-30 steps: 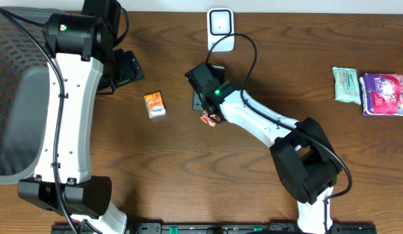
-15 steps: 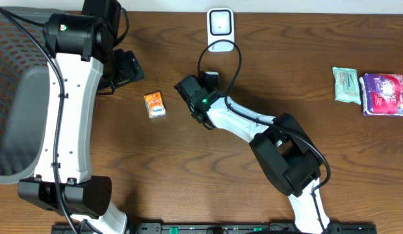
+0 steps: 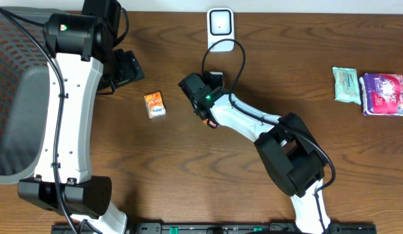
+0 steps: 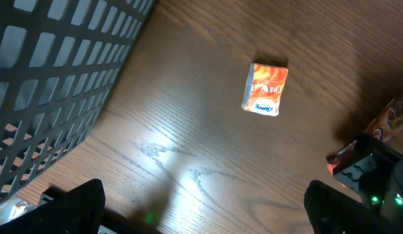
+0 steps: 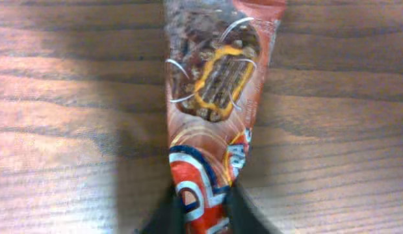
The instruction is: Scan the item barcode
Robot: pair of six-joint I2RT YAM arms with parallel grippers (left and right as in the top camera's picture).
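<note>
Right now your right gripper [image 5: 201, 198] is clamped on the tail of a red chocolate snack-bar wrapper [image 5: 214, 84] over the wooden table [image 5: 58, 130], near what looks like a white scanner [image 3: 220, 26]. Your left gripper [image 4: 208, 211] hangs spread wide near an orange carton [image 4: 265, 88].

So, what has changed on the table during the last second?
The right gripper shifted slightly left, toward the orange packet, and kept hold of the end of the red snack bar wrapper. Unchanged: the orange packet, the scanner and the left gripper, which is wide open.
</note>
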